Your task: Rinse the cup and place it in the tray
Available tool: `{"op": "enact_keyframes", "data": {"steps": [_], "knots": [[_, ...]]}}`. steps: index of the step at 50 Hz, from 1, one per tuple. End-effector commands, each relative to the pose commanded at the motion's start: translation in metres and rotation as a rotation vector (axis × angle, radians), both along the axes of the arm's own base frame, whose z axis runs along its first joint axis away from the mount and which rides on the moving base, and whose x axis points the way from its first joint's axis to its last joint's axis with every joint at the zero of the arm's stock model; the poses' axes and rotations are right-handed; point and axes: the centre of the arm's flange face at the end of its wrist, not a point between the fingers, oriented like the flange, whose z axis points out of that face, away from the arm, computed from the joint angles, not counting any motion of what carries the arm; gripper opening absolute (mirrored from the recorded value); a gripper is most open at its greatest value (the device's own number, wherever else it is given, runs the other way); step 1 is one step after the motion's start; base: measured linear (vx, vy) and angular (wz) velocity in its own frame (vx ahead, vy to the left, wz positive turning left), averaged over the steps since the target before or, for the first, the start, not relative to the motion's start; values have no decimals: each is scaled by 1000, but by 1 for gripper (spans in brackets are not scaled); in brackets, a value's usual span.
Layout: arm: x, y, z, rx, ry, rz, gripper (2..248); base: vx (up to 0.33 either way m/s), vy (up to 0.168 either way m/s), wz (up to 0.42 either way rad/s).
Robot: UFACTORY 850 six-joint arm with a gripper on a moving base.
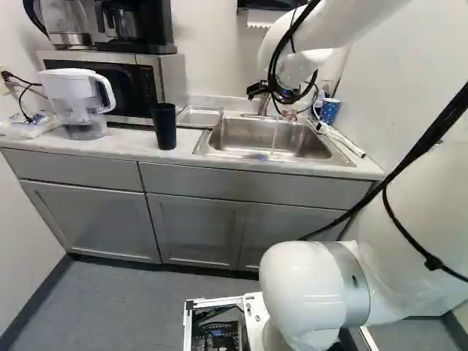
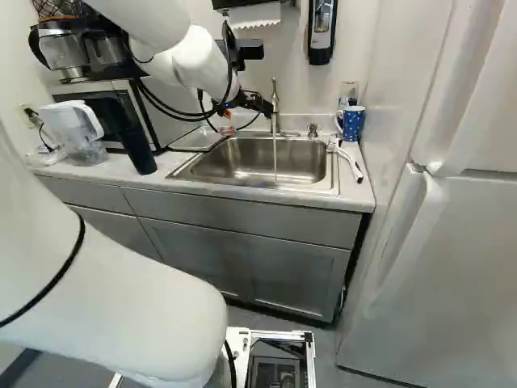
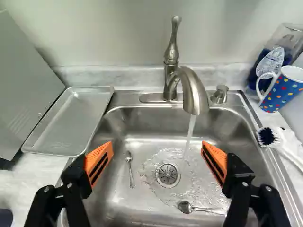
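Observation:
Over the sink's back part in the right base view is my gripper (image 2: 242,103). In the wrist view the gripper (image 3: 157,156) stands wide open above the basin, nothing between its pads. A blue mug with coloured dots (image 3: 277,94) stands upright on the counter beside the sink, off to one side of the fingers. Water runs from the faucet (image 3: 193,92) into the sink (image 3: 232,125). A shallow metal tray (image 3: 71,120) lies bare on the other side of the sink. The black tumbler (image 1: 164,126) stands left of the tray in the left base view.
Two spoons (image 3: 130,170) (image 3: 201,208) lie in the basin near the drain. A brush (image 3: 270,137) and a soap bottle (image 3: 272,61) are near the mug. A water pitcher (image 1: 80,102) and a microwave (image 1: 131,84) stand on the counter; a fridge (image 2: 452,267) is at the right.

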Motion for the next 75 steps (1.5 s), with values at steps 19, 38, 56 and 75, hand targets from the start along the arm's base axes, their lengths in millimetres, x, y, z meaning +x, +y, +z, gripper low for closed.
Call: {"op": "enact_keyframes", "data": {"steps": [19,38,56,75], "knots": [[-2,-7,0,0,0,-16,247,0,0,0],[-2,4,0,0,-1,8,247,0,0,0],[2,30,0,0,0,69,247,0,0,0],[7,58,0,0,1,134,247,0,0,0]]}}
